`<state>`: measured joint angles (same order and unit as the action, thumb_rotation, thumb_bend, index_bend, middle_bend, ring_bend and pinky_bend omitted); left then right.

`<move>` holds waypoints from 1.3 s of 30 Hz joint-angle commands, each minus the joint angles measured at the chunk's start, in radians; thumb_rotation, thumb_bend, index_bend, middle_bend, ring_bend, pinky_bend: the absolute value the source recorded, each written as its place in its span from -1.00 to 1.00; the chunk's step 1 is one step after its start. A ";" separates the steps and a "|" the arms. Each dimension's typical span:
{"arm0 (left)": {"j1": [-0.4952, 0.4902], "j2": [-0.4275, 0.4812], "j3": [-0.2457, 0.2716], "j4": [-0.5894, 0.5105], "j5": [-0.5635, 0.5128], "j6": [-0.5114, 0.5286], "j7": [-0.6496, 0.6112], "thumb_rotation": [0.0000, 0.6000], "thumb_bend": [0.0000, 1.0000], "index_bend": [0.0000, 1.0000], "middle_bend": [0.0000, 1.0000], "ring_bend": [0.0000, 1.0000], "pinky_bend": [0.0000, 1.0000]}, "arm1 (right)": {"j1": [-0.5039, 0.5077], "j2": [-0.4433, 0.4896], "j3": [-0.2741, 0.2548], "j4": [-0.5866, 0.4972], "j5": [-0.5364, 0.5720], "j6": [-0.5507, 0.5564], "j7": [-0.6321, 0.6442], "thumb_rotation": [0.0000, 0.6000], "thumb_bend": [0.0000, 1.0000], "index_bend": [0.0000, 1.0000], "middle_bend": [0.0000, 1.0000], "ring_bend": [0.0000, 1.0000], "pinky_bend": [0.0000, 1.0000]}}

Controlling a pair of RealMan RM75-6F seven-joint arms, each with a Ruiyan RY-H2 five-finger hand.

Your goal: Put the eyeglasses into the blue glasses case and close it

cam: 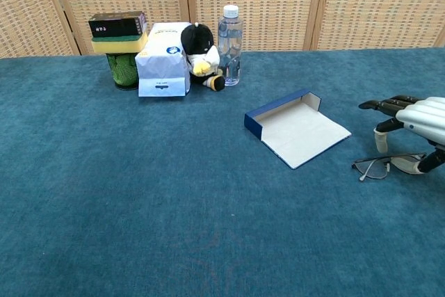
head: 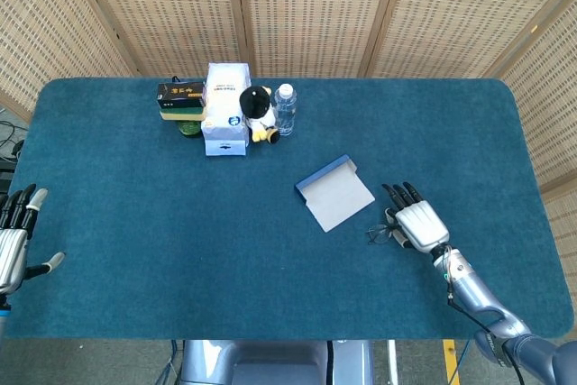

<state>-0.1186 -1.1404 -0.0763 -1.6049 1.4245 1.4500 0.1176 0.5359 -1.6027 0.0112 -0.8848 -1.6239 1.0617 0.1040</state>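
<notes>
Eyeglasses [cam: 384, 165], a single folded-in pair, are lying on the blue-carpeted desk [head: 135, 205] just right of one blue glasses case [cam: 295, 129], which is sitting open with its pale lining facing up. Hovering palm-down directly over the right part of the frames is the robot's right hand [cam: 410, 116], its fingers spread and reaching toward the case, its thumb reaching sideways across one lens; whether any fingertip is touching the frames cannot be told, and nothing is gripped. The left hand [head: 13, 245] is showing only in the head view, at the desk's near left edge, well apart from everything, fingers spread and holding nothing. At the far side of the desk one cluster of objects is standing together: one clear water bottle [cam: 230, 45], one black-and-white plush toy [cam: 200, 48] touching it, one white tissue box [cam: 163, 59], and one green cup [cam: 125, 69] carrying one dark box [cam: 117, 25] on a yellow pad.
</notes>
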 commanded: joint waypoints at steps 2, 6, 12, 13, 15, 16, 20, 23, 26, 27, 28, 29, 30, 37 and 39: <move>0.000 0.000 0.000 0.001 -0.001 0.000 0.001 1.00 -1.00 -1.00 -1.00 -1.00 -1.00 | 0.002 -0.007 -0.004 0.008 0.002 -0.001 0.004 1.00 -0.07 -0.05 -1.00 -1.00 -1.00; -0.001 -0.001 0.000 0.002 -0.002 -0.001 0.001 1.00 -1.00 -1.00 -1.00 -1.00 -1.00 | 0.006 -0.017 -0.008 0.020 0.004 -0.004 0.006 1.00 -0.05 0.01 -1.00 -1.00 -1.00; -0.002 -0.002 -0.001 0.002 -0.006 -0.003 0.002 1.00 -1.00 -1.00 -1.00 -1.00 -1.00 | 0.011 -0.029 -0.012 0.035 0.005 0.000 0.009 1.00 -0.02 0.10 -0.98 -1.00 -1.00; -0.002 -0.002 -0.001 0.002 -0.007 -0.003 0.002 1.00 -1.00 -1.00 -1.00 -1.00 -1.00 | 0.011 -0.030 -0.013 0.037 0.005 0.004 0.010 1.00 -0.02 0.11 -0.97 -1.00 -1.00; -0.002 -0.002 -0.001 0.002 -0.008 -0.004 0.002 1.00 -1.00 -1.00 -1.00 -1.00 -1.00 | 0.012 -0.031 -0.014 0.040 0.003 0.012 0.011 1.00 0.00 0.12 -0.97 -1.00 -1.00; -0.002 -0.002 -0.001 0.002 -0.009 -0.005 0.002 1.00 -1.00 -1.00 -1.00 -1.00 -1.00 | 0.012 -0.032 -0.014 0.042 0.003 0.014 0.010 1.00 0.00 0.13 -0.97 -1.00 -1.00; -0.003 -0.001 -0.001 0.001 -0.011 -0.006 0.001 1.00 -1.00 -1.00 -1.00 -1.00 -1.00 | 0.016 -0.030 -0.013 0.041 0.003 0.024 -0.003 1.00 0.01 0.13 -0.96 -1.00 -1.00; -0.002 0.001 -0.001 -0.001 -0.013 -0.005 0.000 1.00 -1.00 -1.00 -1.00 -1.00 -1.00 | 0.020 -0.022 -0.011 0.031 0.001 0.036 -0.018 1.00 0.01 0.14 -0.96 -1.00 -1.00; -0.002 0.001 -0.001 0.000 -0.014 -0.006 -0.001 1.00 -1.00 -1.00 -1.00 -1.00 -1.00 | 0.030 -0.011 -0.006 0.014 -0.001 0.045 -0.036 1.00 0.01 0.14 -0.95 -1.00 -1.00; -0.003 0.002 -0.001 0.000 -0.014 -0.007 -0.001 1.00 -1.00 -1.00 -1.00 -1.00 -1.00 | 0.035 -0.007 -0.002 0.008 -0.001 0.045 -0.044 1.00 0.02 0.14 -0.95 -1.00 -1.00; -0.003 0.001 -0.001 0.000 -0.014 -0.008 -0.001 1.00 -1.00 -1.00 -1.00 -1.00 -1.00 | 0.042 -0.003 0.003 0.001 -0.001 0.046 -0.054 1.00 0.02 0.15 -0.94 -1.00 -1.00; -0.003 0.001 -0.001 0.000 -0.015 -0.008 -0.001 1.00 -1.00 -1.00 -1.00 -1.00 -1.00 | 0.049 0.000 0.008 -0.006 -0.001 0.044 -0.065 1.00 0.03 0.15 -0.94 -1.00 -1.00; -0.004 0.001 -0.001 0.000 -0.016 -0.009 -0.001 1.00 -1.00 -1.00 -1.00 -1.00 -1.00 | 0.057 0.004 0.013 -0.013 0.000 0.042 -0.078 1.00 0.03 0.15 -0.94 -1.00 -1.00; -0.009 0.001 -0.009 0.002 -0.034 -0.021 -0.003 1.00 -1.00 -1.00 -1.00 -1.00 -1.00 | 0.137 0.027 0.058 -0.056 0.013 -0.019 -0.205 1.00 0.03 0.15 -0.94 -1.00 -1.00; -0.011 0.002 -0.010 0.003 -0.038 -0.025 -0.005 1.00 -1.00 -1.00 -1.00 -1.00 -1.00 | 0.161 0.030 0.071 -0.065 0.022 -0.044 -0.239 1.00 0.03 0.15 -0.94 -1.00 -1.00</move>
<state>-0.1291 -1.1387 -0.0863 -1.6022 1.3867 1.4255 0.1134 0.6752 -1.5788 0.0678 -0.9377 -1.6111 1.0400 -0.1096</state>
